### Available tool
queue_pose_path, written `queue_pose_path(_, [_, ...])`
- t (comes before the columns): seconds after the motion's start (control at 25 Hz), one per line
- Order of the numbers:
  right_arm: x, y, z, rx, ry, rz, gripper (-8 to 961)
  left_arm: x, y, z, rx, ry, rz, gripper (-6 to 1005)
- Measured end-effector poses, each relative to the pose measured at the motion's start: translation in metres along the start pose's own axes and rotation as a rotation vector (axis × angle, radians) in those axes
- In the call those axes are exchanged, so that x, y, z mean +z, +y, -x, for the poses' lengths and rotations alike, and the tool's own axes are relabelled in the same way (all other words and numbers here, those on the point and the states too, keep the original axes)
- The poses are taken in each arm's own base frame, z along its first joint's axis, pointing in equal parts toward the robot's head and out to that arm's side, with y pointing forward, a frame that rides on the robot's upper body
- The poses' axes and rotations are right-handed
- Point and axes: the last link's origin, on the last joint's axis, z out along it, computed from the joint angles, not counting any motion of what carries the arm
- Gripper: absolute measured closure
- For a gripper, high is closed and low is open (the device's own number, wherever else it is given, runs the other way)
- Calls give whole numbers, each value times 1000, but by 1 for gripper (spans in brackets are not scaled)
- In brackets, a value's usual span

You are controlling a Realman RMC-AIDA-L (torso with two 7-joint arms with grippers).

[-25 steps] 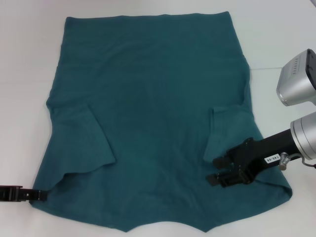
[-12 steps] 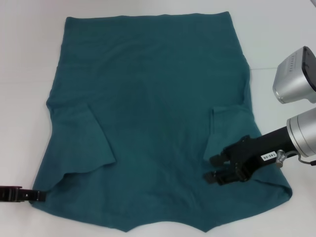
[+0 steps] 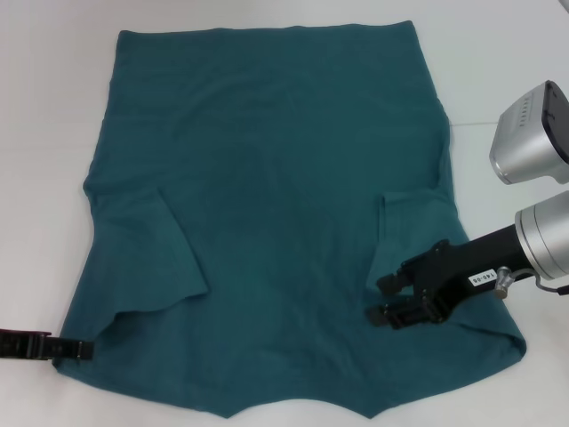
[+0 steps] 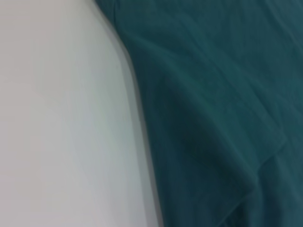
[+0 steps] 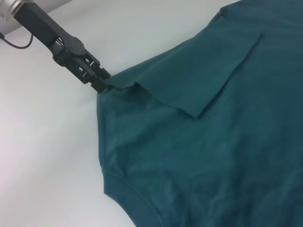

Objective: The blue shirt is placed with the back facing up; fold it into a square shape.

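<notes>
White table (image 3: 53, 133) carries the blue shirt (image 3: 267, 196), spread flat across most of it with both sleeves already folded inward over the body. Right gripper (image 3: 384, 299) sits over the shirt's near right part beside the folded right sleeve; over the last second it has crept slightly inward and its jaws have stayed parted, nothing pinched. Left gripper (image 3: 82, 349) has slid a little inward and is part open at the shirt's near left corner, seen in the right wrist view (image 5: 100, 85). Judgement: next fold about to start.
</notes>
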Motion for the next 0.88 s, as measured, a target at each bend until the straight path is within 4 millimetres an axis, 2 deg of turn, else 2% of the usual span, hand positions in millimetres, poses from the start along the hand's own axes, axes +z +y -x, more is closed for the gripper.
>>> queue_pose_path(0.6, [2,-1,3,-6,0,2,405,1,0,0,-3,-18,-14,354])
queue_pose_path(0.88, [2,-1,3,-4,-3,-2,405,7,6,-1,16,-19,-1,356])
